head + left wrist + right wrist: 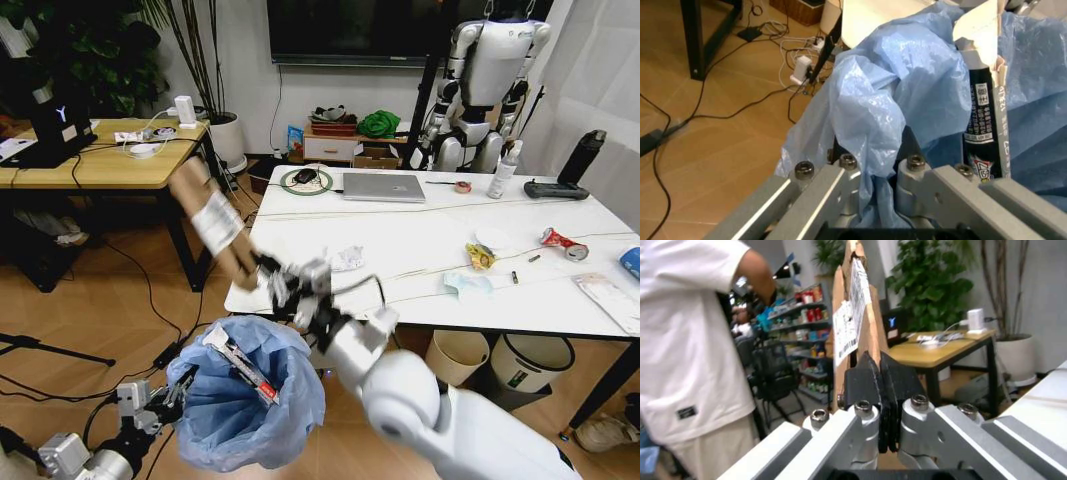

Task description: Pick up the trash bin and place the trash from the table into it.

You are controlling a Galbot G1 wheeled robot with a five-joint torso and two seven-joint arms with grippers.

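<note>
Marble table (420,255); right gripper (268,275) clamps white-labelled cardboard (212,222); left gripper (176,386) pinches bin (250,405)

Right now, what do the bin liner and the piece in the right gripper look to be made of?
The bin liner looks like thin translucent light-blue plastic film: crinkled, puffy, glossy folds. The piece pinched in the right gripper looks like brown cardboard, matte, with a white printed label. The left gripper holds the bin's rim.

Trash bin (250,405) hanging before the table's (420,265) near-left corner, cardboard piece (215,222) lying tilted above the bin, laptop (384,187) sitting at the table's back, crushed can (563,243) lying toward its right
</note>
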